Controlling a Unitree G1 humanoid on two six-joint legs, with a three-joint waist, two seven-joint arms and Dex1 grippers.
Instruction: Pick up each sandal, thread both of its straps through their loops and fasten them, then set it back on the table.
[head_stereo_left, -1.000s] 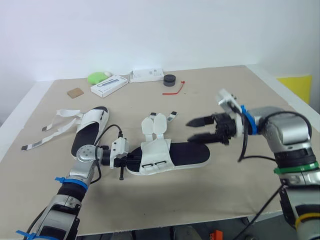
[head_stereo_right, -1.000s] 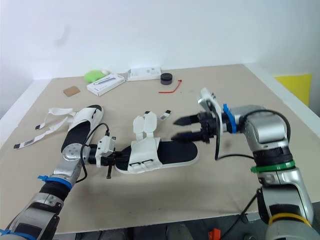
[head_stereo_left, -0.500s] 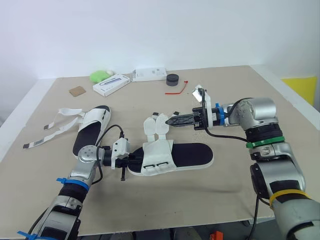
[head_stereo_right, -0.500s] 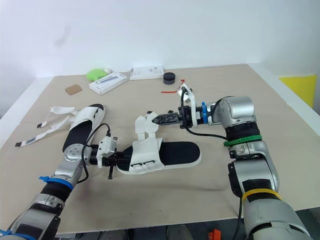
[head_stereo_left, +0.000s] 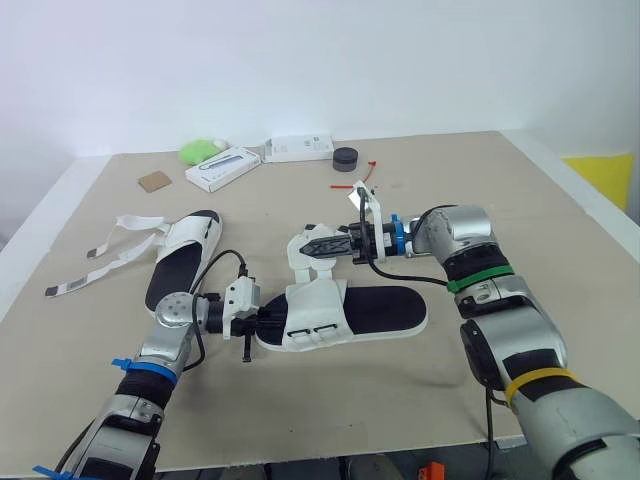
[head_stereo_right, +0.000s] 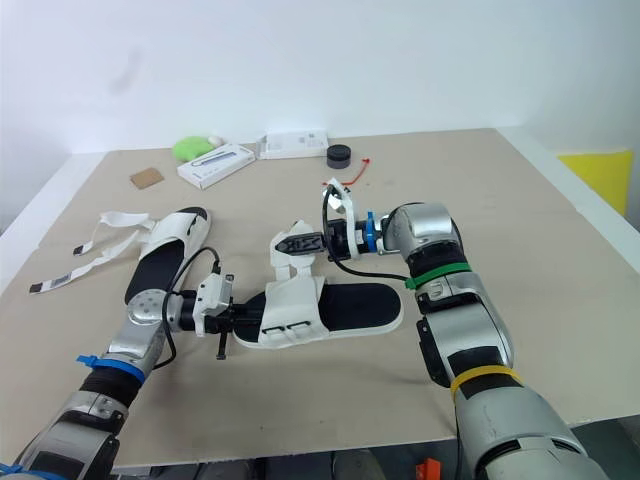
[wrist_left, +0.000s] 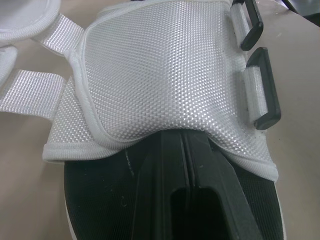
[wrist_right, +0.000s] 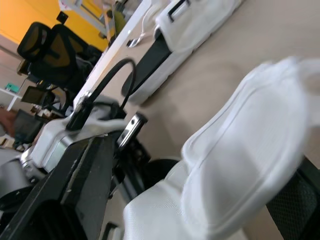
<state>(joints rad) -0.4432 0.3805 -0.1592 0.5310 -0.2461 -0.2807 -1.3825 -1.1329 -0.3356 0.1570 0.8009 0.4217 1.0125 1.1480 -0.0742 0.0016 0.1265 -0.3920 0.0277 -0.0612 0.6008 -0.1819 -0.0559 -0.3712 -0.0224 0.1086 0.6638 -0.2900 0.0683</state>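
Sandal (head_stereo_left: 375, 310) lies flat at frame centre on the table (head_stereo_left: 450, 200). Your left gripper (wrist_left: 183, 155) is clenched, its tips tucked under the white upper, on the black sole. Your right gripper (head_stereo_left: 322, 246) is at the loose strap pads (wrist_right: 240, 165) just above; you cannot tell whether it grips them. Second sandal (head_stereo_left: 180, 262) lies at left, straps undone.

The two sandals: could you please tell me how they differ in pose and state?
The near sandal lies crosswise; the far sandal points away, on the robot's left. The near sandal has the left claw at its left end and the right claw at its padded flaps; the far sandal lies untouched. The far sandal's straps trail long and flat across the table; the near sandal's sit close beside it. Both have white uppers and black footbeds.
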